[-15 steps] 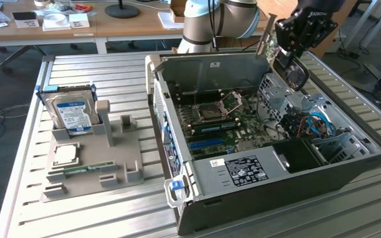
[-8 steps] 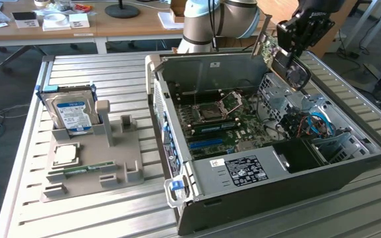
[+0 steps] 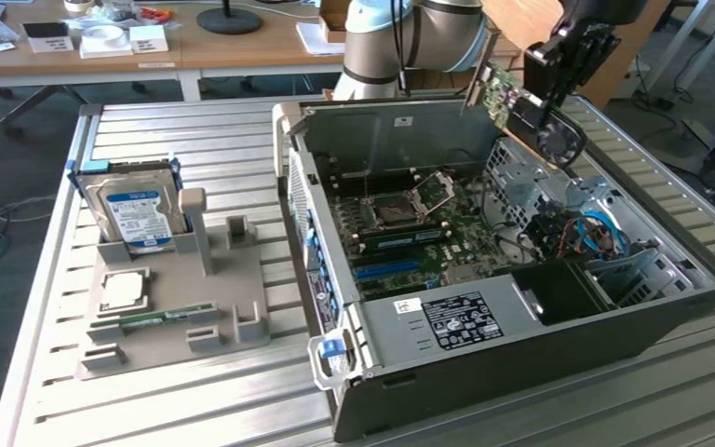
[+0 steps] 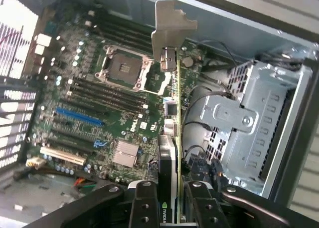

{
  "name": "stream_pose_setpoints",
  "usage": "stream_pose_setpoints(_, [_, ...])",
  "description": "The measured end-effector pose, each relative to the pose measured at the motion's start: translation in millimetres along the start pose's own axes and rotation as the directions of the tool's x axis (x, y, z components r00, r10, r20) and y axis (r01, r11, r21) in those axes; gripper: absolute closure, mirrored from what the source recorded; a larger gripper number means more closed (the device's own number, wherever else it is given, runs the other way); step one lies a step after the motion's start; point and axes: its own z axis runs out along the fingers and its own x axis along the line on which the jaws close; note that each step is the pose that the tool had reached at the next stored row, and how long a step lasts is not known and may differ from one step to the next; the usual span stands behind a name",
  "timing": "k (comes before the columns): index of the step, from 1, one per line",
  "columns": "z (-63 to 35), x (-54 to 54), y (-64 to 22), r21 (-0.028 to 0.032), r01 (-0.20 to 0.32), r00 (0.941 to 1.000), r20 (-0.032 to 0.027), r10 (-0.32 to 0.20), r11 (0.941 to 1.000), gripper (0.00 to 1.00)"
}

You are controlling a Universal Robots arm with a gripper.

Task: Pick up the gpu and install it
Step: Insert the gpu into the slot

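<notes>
My gripper [image 3: 551, 91] is shut on the gpu [image 3: 503, 96], a green-backed card with a black fan, and holds it in the air over the far right corner of the open computer case [image 3: 457, 326]. In the wrist view the gpu [image 4: 172, 138] shows edge-on, running from between my fingers [image 4: 144, 208] up to its grey metal bracket. It hangs above the motherboard [image 4: 99, 108], apart from it, beside the empty processor socket [image 4: 124, 68]. The blue slot [image 4: 79, 117] and white slot [image 4: 62, 155] lie off to one side of the card.
A metal drive cage [image 4: 249, 123] with cables sits close beside the card. On the exterior view's left, a grey fixture [image 3: 171, 298] holds a blue-labelled hard drive [image 3: 134, 209], a processor chip [image 3: 124, 291] and a memory stick [image 3: 159, 319]. A desk stands behind the slatted table [image 3: 146, 400].
</notes>
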Motion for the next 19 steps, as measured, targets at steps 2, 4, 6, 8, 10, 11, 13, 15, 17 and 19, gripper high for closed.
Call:
stream_pose_setpoints(2, [0.2, 0.0, 0.0, -0.0011, 0.037, 0.9993, -0.0015, -0.037, 0.9993, 0.73])
stream_pose_setpoints(4, [0.4, 0.0, 0.0, -0.0021, 0.073, 0.9973, -0.0028, -0.073, 0.9973, 0.73])
stream_pose_setpoints(6, [0.7, 0.0, 0.0, -0.0032, 0.109, 0.9940, -0.0041, -0.109, 0.9940, 0.73])
stream_pose_setpoints(8, [0.9, 0.0, 0.0, -0.0044, 0.146, 0.9892, -0.0055, -0.147, 0.9892, 0.73])
stream_pose_setpoints(10, [1.2, 0.0, -0.1, -0.0056, 0.182, 0.9833, -0.0067, -0.182, 0.9833, 0.73])
stream_pose_setpoints(11, [1.4, 0.0, -0.1, -0.0063, 0.199, 0.9799, -0.0073, -0.200, 0.9799, 0.73])
stream_pose_setpoints(13, [1.6, 0.0, -0.1, -0.0075, 0.235, 0.9720, -0.0085, -0.235, 0.9721, 0.73])
stream_pose_setpoints(15, [2.0, 0.1, -0.1, -0.0089, 0.271, 0.9625, -0.0096, -0.271, 0.9626, 0.73])
stream_pose_setpoints(17, [2.2, 0.0, -0.1, -0.0102, 0.305, 0.9521, -0.0107, -0.305, 0.9522, 0.73])
stream_pose_setpoints(19, [2.6, 0.1, -0.1, -0.0116, 0.339, 0.9405, -0.0118, -0.339, 0.9406, 0.73])
